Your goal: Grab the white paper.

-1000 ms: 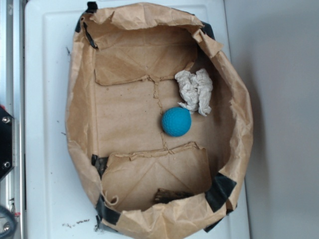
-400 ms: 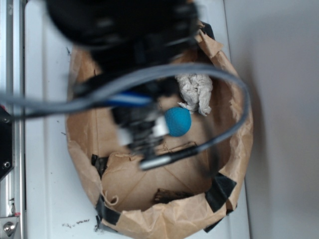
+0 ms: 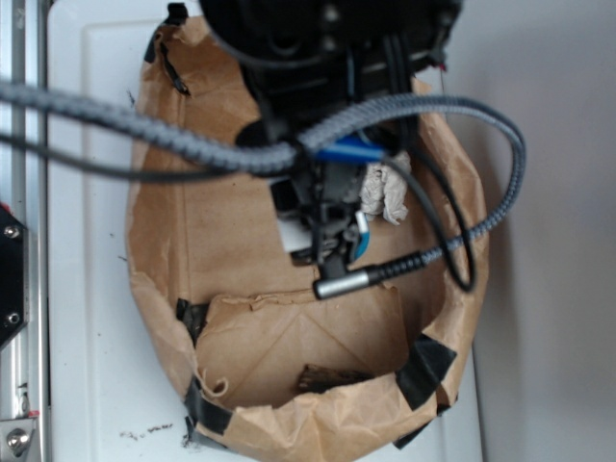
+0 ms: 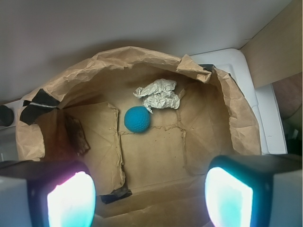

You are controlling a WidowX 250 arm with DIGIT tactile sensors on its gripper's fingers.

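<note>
Currently the approach is in hand — gripper (image 4: 149, 191) held wide open above the bag (image 4: 236, 113); descent toward the white paper (image 4: 158, 93), upper centre, is required.

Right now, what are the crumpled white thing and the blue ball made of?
The white paper looks like thin tissue-like paper: matte, off-white, wrinkled with grey creases. The teal ball looks like foam or soft rubber, though that's uncertain: matte, with a finely dimpled surface and no shine.
</note>
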